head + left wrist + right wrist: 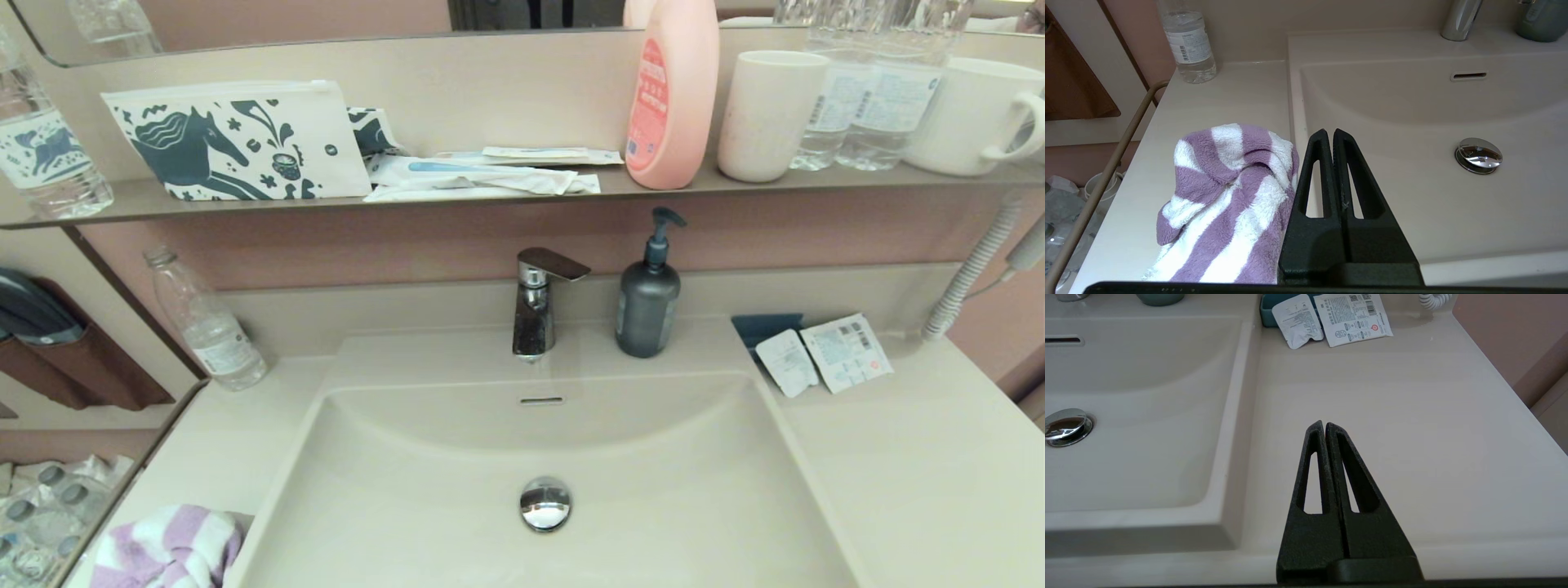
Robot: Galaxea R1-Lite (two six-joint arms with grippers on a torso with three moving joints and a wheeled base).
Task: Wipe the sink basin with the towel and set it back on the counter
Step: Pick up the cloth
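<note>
Left gripper (1329, 132): fingers pressed together, empty, held above the near left rim of the sink basin (457, 490), just beside the towel (1229, 196). Probably staged there because the cloth lies within short reach; must open before any grasp. Right gripper (1324, 424): likewise closed on nothing, parked over bare counter (1412, 437) to the right of the basin, clear of the work.

Towel: purple-and-white striped terry, bunched in a loose heap on the counter's left wing, against the basin's edge, not in the basin. Soft and rumpled, so likely to drape and drag when lifted. Whether wiping is over or not yet begun: not determinable.

Basin: beige, wide, rounded corners; chrome drain plug (545, 503) at centre, overflow slot (542, 401) in the back wall, faucet (539, 298) behind. Dark pump bottle (648, 298) beside the faucet; clear water bottle (208, 322) at the counter's back left; paper sachets (824, 355) at back right.

Above: narrow shelf (122, 204) with horse-print pouch (237, 140), pink bottle (673, 94), cup (767, 114) and mug (971, 114), under a mirror.
</note>
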